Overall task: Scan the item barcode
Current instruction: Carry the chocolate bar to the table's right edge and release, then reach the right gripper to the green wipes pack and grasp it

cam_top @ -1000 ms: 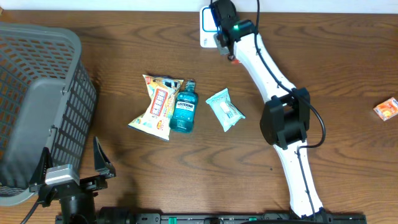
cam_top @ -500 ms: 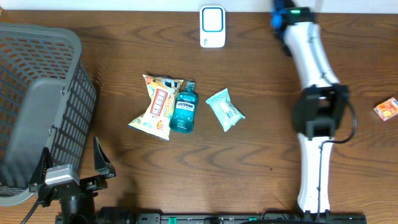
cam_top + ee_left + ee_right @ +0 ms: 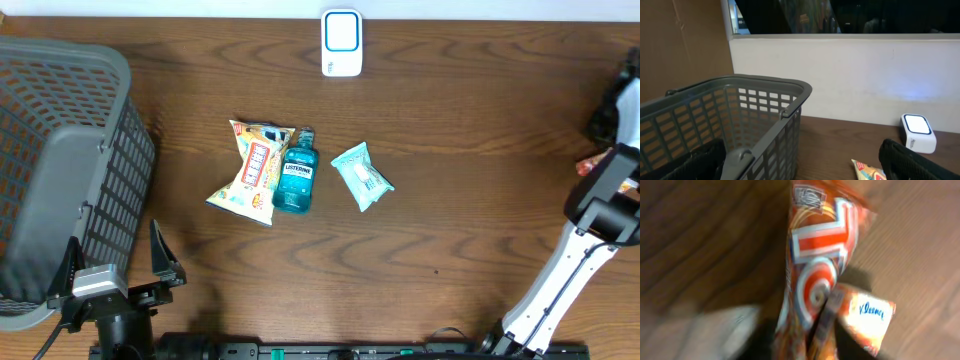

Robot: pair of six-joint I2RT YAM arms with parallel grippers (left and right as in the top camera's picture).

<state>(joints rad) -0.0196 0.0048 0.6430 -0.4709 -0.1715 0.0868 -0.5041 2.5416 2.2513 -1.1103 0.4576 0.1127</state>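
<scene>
Wood table [image 3: 450,220], orange snack packet [image 3: 815,280] close under right fingers [image 3: 602,120], their gap unclear, left fingers [image 3: 160,258] wide apart

We see dark brown wood-grain table [image 3: 450,230] filling overhead view, grain running mostly left-right, lighting soft and even. Thin white strip runs along table's far edge. From left wrist view: plain white wall [image 3: 840,75] rises right behind that edge. Above wall, dark window [image 3: 790,15] with dim coloured reflections, pale frame at its left. Flat brown panel [image 3: 680,45] left of wall. Faint bluish glow low on wall, right side. Right wrist view: table blurred
</scene>
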